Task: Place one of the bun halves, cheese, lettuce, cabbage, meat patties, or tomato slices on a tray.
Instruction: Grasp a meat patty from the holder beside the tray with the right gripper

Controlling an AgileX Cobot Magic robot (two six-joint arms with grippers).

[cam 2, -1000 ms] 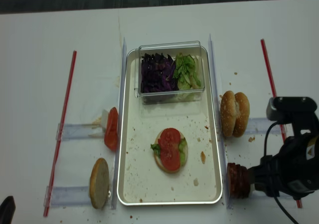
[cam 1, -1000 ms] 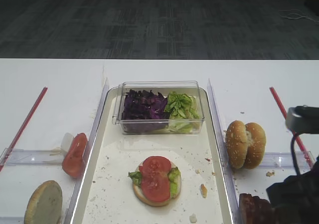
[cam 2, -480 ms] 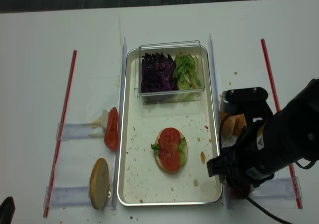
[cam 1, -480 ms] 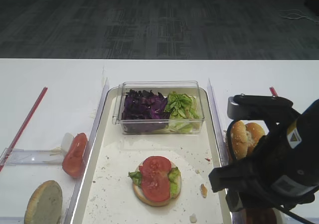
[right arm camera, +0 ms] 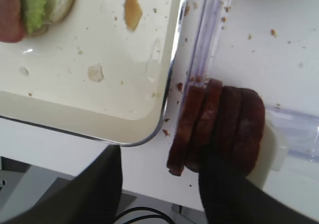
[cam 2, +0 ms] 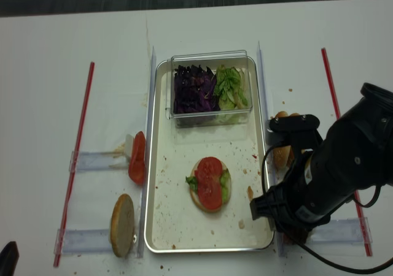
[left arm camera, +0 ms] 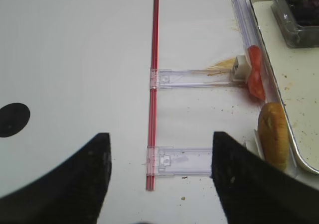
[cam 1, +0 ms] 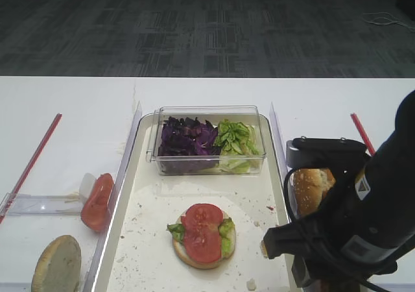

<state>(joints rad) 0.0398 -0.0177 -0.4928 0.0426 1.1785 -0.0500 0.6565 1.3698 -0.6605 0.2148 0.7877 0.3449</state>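
Several meat patties [right arm camera: 217,129] stand on edge in a row just right of the tray [right arm camera: 99,92]. My right gripper [right arm camera: 159,186] is open low over their near end: one finger [right arm camera: 97,189] is over bare table by the tray's corner, the other [right arm camera: 227,194] is in front of the patties. In the overhead views the right arm [cam 2: 331,172] hides the patties. On the tray lies a bun half topped with lettuce and tomato slices [cam 1: 202,233]. My left gripper [left arm camera: 159,184] is open over bare table. No cheese shows.
A clear box at the tray's far end holds cabbage [cam 1: 188,138] and lettuce [cam 1: 235,138]. Left of the tray are a tomato slice [cam 1: 97,201] and a bun half [cam 1: 57,264]; right of it, more bun halves [cam 1: 310,188]. Red strips [left arm camera: 153,84] and clear holders [left arm camera: 184,160] lie on the table.
My right arm has swung in from the lower right corner to the tray's right side and now covers the patties and part of the right-hand buns. Nothing else has moved.
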